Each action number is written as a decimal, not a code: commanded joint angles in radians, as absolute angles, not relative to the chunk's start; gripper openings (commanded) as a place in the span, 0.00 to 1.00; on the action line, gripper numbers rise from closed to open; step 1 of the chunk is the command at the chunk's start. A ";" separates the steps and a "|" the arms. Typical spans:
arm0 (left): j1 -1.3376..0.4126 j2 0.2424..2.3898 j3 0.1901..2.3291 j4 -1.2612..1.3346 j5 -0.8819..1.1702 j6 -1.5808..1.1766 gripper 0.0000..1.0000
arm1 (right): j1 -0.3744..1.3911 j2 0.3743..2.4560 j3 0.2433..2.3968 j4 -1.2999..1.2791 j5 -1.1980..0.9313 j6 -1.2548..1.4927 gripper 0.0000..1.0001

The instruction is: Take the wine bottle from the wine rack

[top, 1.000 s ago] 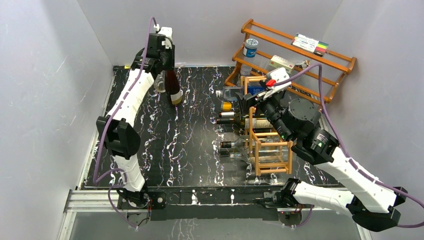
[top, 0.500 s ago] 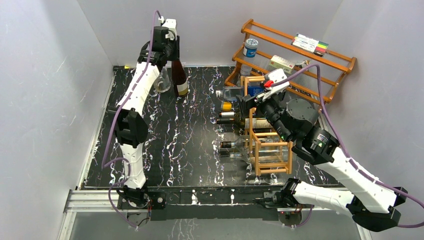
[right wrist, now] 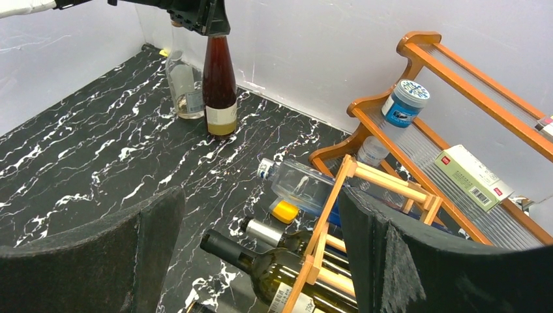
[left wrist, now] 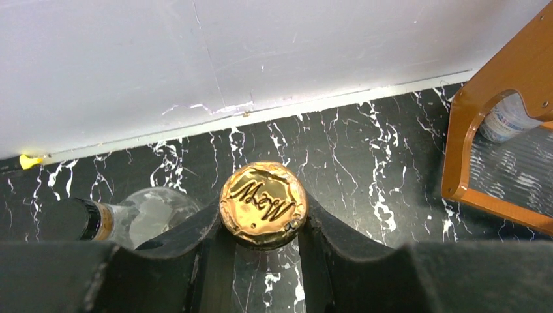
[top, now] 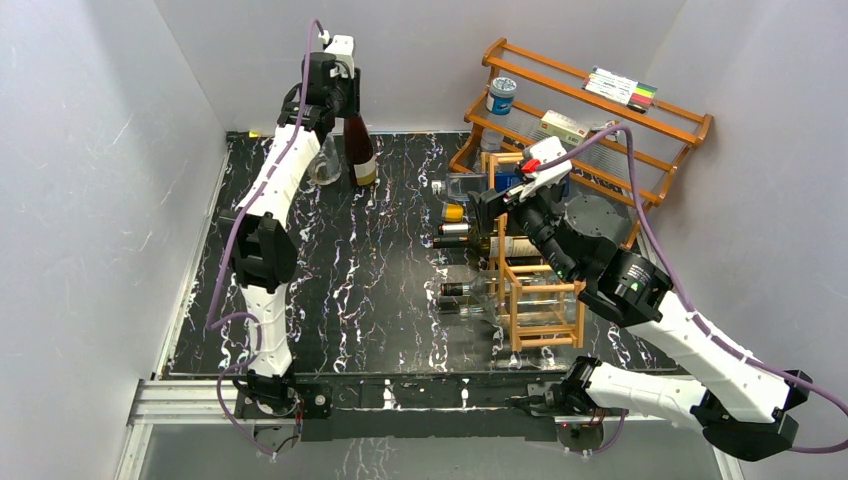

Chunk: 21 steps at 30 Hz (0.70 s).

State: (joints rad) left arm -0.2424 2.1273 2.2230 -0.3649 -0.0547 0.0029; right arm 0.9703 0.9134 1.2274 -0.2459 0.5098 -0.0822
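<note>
Where the arms are bolted at the bottom edge of the overhead view, the listing is begun and carried upward toward the far wall.

1. Table (top: 380, 290): black, white-veined; all items below are borne on it.
2. Wine rack (top: 541, 298): orange-brown lattice, placed right of centre. Several bottles are held lying in it, necks projecting to the left, among them a dark green bottle (top: 470, 241) and a clear bottle (top: 463, 290).
3. Right gripper (top: 488, 208): found above the upper end of the rack. Its fingers are spread wide and nothing is held between them.
4. Wine bottle (top: 360, 152): dark red, cream-labelled, placed upper left of centre, well apart from the rack. It is seen upright and appears to be rested on the table. A clear glass bottle (top: 325, 162) is stood just beside it, to its left.
5. Left gripper (left wrist: 263, 225): closed about the neck of the wine bottle, just under the gold cap (left wrist: 263, 203).
6. Two-tier shelf (top: 690, 128): upper right, against the wall; a blue-lidded jar (top: 501, 95) is kept on it.

Status: removal is judged done, since the bottle is off the rack; only the letting go is judged to be left
</note>
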 commanded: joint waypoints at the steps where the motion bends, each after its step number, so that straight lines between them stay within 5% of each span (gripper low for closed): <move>1: -0.231 2.001 2.172 -0.186 -0.027 0.035 0.20 | 0.971 0.921 1.249 -0.213 0.507 -0.068 0.98; 6: -0.231 1.951 2.122 -0.197 -0.009 0.040 0.76 | 0.970 0.933 1.253 -0.229 0.500 -0.065 0.98; 9: -0.230 1.902 2.078 -0.189 -0.013 0.039 0.89 | 0.971 0.936 1.260 -0.242 0.500 -0.061 0.98; 14: -0.231 1.774 1.973 -0.227 -0.004 0.016 0.98 | 0.970 0.931 1.265 -0.253 0.509 -0.041 0.98; 21: -0.229 1.363 1.398 -0.008 0.108 -0.081 0.98 | 0.970 0.925 1.231 -0.275 0.530 0.031 0.98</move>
